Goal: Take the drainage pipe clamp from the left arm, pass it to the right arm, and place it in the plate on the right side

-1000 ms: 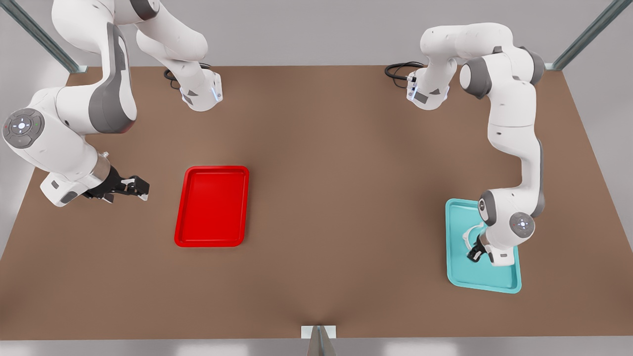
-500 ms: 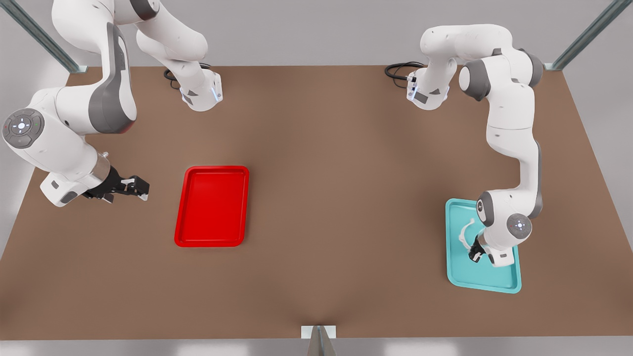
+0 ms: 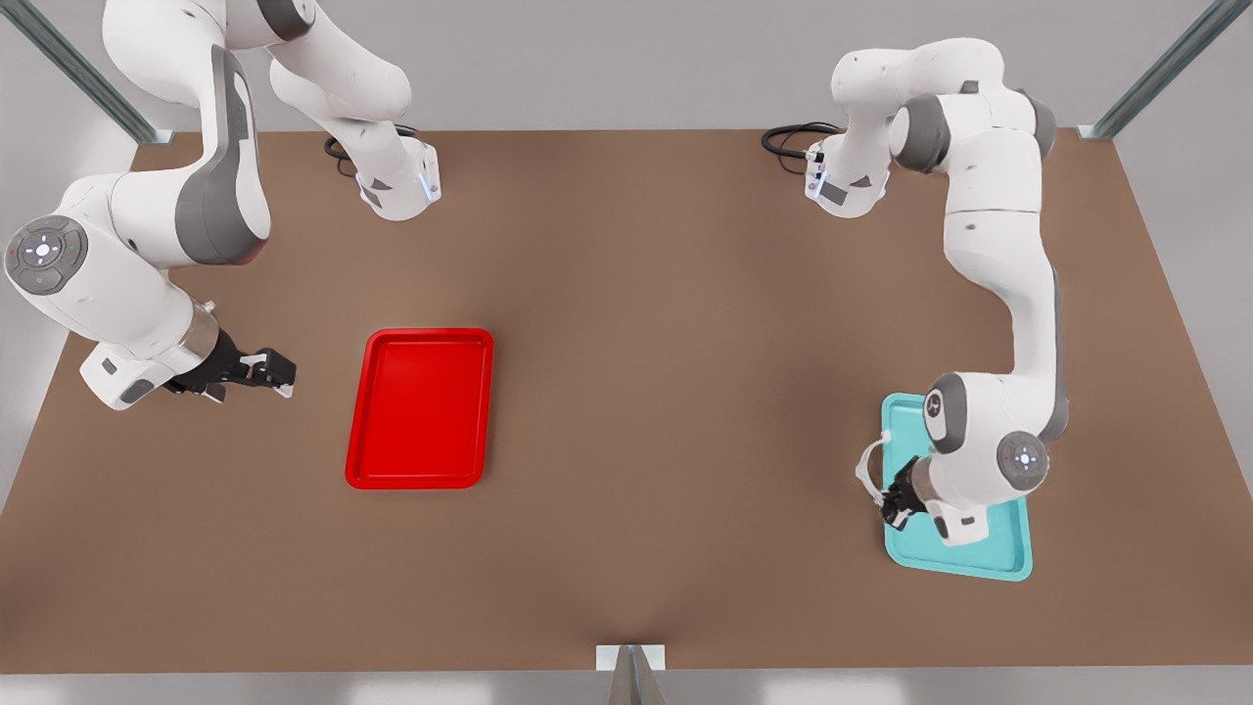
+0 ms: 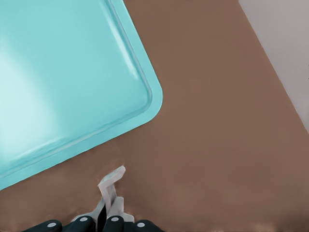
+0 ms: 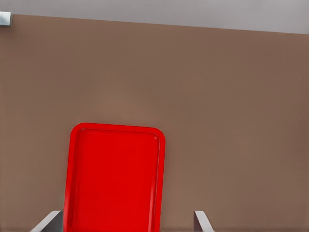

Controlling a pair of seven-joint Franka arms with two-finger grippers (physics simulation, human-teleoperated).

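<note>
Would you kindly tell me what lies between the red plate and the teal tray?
Only bare brown table lies between the plate and the teal tray, as the front view shows.

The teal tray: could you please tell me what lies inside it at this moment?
The visible floor of the teal tray is bare; the left arm hides part of it. The drainage pipe clamp hangs from the left gripper beyond its rim.

The left gripper (image 3: 889,509) hangs low, fingers pinched together on the clamp (image 3: 865,468); the right gripper (image 3: 279,376) waits, fingers spread.
</note>
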